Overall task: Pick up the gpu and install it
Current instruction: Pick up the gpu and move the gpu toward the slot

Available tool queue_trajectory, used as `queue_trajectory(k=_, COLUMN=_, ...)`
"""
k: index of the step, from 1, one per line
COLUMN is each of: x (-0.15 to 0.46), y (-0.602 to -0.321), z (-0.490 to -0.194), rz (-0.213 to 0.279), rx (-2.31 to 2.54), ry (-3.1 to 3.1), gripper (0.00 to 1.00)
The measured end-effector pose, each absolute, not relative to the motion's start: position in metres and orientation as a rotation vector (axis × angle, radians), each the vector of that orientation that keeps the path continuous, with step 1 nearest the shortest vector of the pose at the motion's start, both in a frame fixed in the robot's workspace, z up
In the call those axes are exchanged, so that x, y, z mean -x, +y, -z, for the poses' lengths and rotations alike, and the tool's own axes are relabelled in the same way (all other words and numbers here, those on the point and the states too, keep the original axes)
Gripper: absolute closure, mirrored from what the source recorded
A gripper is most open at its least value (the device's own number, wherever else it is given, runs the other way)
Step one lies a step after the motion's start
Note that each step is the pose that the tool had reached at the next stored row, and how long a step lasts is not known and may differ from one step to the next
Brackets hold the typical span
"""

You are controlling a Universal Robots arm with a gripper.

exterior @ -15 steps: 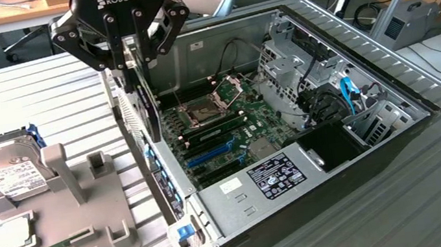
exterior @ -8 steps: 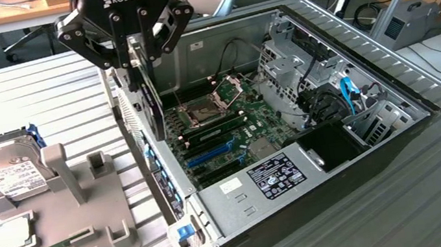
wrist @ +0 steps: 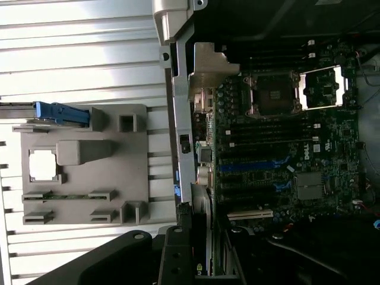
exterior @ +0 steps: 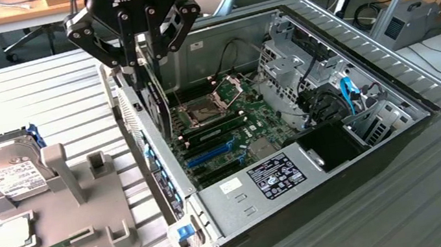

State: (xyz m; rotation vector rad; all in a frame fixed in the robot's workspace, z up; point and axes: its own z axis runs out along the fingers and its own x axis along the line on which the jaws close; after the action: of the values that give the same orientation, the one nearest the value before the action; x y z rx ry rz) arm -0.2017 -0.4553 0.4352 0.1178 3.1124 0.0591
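Tool (exterior: 140, 62) is clamped partway shut on the graphics card (exterior: 153, 104), which hangs edge-on over the computer case (exterior: 368, 57). Likely light and stiff but fragile. Best gripped by the board's edge, away from the fan.

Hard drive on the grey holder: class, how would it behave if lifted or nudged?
The hard drive looks metal-cased, so probably stiff and heavy for its size. It seems propped at a tilt on the grey holder, so a nudge might topple it.
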Motion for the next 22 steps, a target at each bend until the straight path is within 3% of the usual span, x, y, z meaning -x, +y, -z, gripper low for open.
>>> queue_trajectory(k=22, x=0.1922, y=-0.4552, z=-0.4287, rz=-0.059, rx=-0.118, ry=3.112, gripper=0.74)
